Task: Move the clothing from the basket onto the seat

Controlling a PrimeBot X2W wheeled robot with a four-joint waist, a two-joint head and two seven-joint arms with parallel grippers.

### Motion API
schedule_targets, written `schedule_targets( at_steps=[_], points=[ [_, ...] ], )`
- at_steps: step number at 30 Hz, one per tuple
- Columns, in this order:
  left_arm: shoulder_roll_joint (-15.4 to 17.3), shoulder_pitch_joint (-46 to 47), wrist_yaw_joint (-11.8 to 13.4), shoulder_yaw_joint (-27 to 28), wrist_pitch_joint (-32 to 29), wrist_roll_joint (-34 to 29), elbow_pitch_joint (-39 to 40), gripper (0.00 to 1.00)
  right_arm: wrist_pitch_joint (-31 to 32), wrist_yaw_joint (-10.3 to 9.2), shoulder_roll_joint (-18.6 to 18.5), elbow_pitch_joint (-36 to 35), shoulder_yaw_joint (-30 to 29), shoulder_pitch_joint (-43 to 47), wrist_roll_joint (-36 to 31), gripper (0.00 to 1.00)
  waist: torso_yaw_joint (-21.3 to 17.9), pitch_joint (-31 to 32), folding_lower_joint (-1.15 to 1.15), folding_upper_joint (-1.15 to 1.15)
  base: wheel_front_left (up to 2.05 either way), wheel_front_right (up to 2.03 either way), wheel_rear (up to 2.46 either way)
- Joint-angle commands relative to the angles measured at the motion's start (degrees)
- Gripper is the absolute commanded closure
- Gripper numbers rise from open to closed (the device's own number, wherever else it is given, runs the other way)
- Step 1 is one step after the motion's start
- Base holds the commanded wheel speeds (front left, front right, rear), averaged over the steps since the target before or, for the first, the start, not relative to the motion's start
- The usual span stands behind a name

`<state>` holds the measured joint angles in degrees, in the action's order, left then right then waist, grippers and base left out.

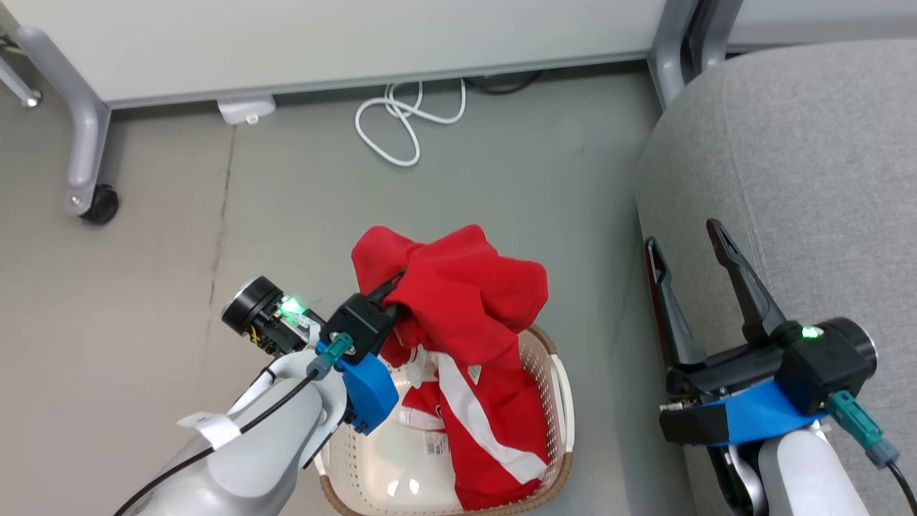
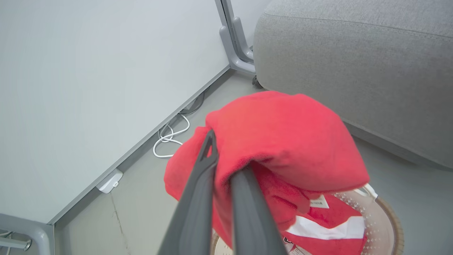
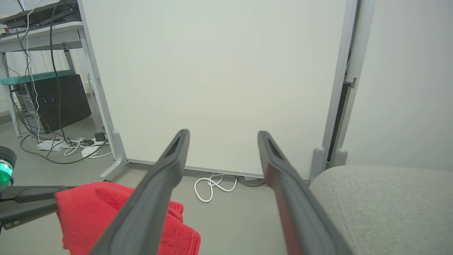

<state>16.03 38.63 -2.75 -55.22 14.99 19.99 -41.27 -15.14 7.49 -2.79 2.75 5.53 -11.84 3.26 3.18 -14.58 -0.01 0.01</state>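
Gripping a red garment (image 1: 458, 294) above the basket (image 1: 562, 387), left claw (image 1: 396, 283) clamped on it; right claw (image 1: 682, 235) spread wide by the seat (image 1: 809, 179) edge.

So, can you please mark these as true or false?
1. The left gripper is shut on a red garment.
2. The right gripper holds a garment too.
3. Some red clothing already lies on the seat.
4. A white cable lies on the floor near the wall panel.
1. True. The left gripper is shut on a red garment, raised above the basket.
2. False. The right gripper is open and empty, beside the seat.
3. False. The raised garment hangs over the basket, and a striped garment lies inside it.
4. True. The white cable is coiled on the floor there.
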Motion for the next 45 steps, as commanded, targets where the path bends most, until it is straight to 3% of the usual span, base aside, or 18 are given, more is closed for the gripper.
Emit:
schedule_targets(
  at_steps=[1, 11, 19, 34, 45],
  points=[
    [0.19, -1.08, 0.52, 2.03, 0.28, 0.27, 1.84, 1.0, -0.02, 0.01, -0.19, 0.16, -0.06, 1.1, 0.51, 0.0, -0.41, 1.27, 0.01, -0.01, 0.0, 0.0, 0.0],
    [0.26, -5.17, 1.66, 12.74, 0.28, -1.62, 13.73, 1.0, -0.02, 0.01, -0.19, 0.59, 0.21, 3.81, 1.58, 0.0, -0.91, 6.12, 0.01, -0.01, 0.0, 0.0, 0.0],
    [-0.12, -6.86, 0.94, 16.7, 0.28, -2.96, 20.53, 1.0, -0.02, 0.01, -0.19, 0.61, 0.28, 5.25, 2.03, 0.0, -1.1, 8.19, 0.01, -0.01, 0.0, 0.0, 0.0],
    [-0.64, -6.26, 0.14, 16.28, 0.06, -4.37, 26.19, 1.0, -0.02, 0.01, -0.19, -1.16, 1.82, 5.92, 2.02, 0.0, -1.12, 10.63, 0.01, -0.01, 0.0, 0.0, 0.0],
    [-0.99, -5.39, 0.13, 14.95, -0.08, -4.34, 25.64, 1.0, -0.01, 0.01, -0.21, -3.32, 15.0, 2.85, 0.35, 0.0, -0.63, 10.71, 0.01, -0.01, 0.0, 0.0, 0.0]
  ],
)
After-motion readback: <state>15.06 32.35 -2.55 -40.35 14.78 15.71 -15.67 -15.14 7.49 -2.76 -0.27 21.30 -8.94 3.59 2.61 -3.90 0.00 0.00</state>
